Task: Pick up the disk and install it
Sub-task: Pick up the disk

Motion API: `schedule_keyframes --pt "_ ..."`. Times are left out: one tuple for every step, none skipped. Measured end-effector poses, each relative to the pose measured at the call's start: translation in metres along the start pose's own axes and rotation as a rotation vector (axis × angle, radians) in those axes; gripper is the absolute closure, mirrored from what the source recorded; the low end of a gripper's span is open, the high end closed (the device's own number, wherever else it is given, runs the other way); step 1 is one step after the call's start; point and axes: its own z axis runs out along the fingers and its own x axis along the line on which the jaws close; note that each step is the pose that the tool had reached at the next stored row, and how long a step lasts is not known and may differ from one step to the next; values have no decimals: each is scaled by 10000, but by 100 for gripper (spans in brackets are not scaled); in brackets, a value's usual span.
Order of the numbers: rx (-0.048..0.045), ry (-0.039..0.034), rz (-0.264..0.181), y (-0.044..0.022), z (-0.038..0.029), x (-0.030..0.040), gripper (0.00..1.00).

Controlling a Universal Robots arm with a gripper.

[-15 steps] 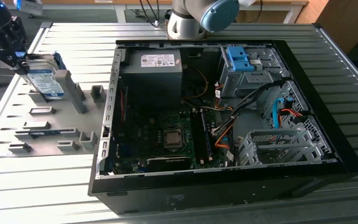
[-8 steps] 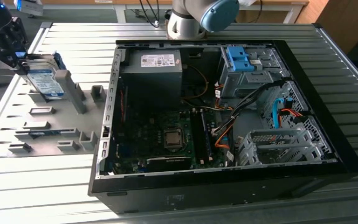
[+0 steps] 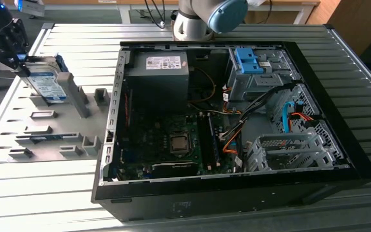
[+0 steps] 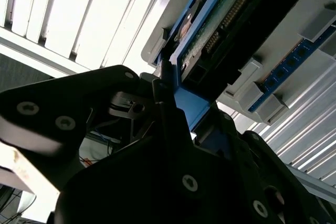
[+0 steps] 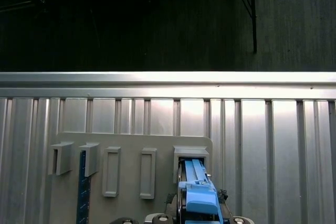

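Firstly, the exterior view. We log the gripper (image 3: 18,60) clamped on the near end of the disk (image 3: 47,86). The disk reaches away from the fingers and down into the grey fixture plate (image 3: 50,130), standing on edge between the plate's uprights. Its face is silver-grey with a white-and-blue label, and a blue rail runs along its edge. The plate lies on a ribbed metal table (image 3: 37,193). Well apart from the gripper is an open computer case (image 3: 340,159), which holds a dark grey box (image 3: 163,77) and a bare blue bracket (image 3: 247,59).

Second wrist view. We see the black fingers (image 4: 168,93) pressed against either side of the disk's blue rail, with no gap showing. Beyond the fingertips the disk (image 4: 231,19) shows a green circuit board and a row of connector pins, framed in blue plastic.

First wrist view. The disk's pale blue rail end (image 5: 197,195) sits straight ahead of the gripper, held between dark finger parts. Its far end is inside a raised pocket of the fixture plate (image 5: 131,145).
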Motion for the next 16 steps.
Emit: schedule_keyframes --pt "0 0 0 0 0 0 63" --pt "0 0 0 0 0 0 63" --pt "0 0 0 0 0 0 63" --pt "1 0 0 0 1 0 63" --pt "0 0 0 0 1 0 63" --pt "1 0 0 0 1 0 63" --pt "1 0 0 0 1 0 63" --pt "1 0 0 0 1 0 63" --pt "3 -2 0 0 -1 0 63" --pt "3 -1 0 0 -6 0 63" --pt "2 -1 0 0 -15 0 63" --pt "1 -1 0 0 -27 0 63" --pt "1 0 0 1 -40 0 63" --pt "1 0 0 1 -53 0 63" --pt "1 0 0 1 -68 0 63" --pt "2 -1 0 2 -83 0 63"
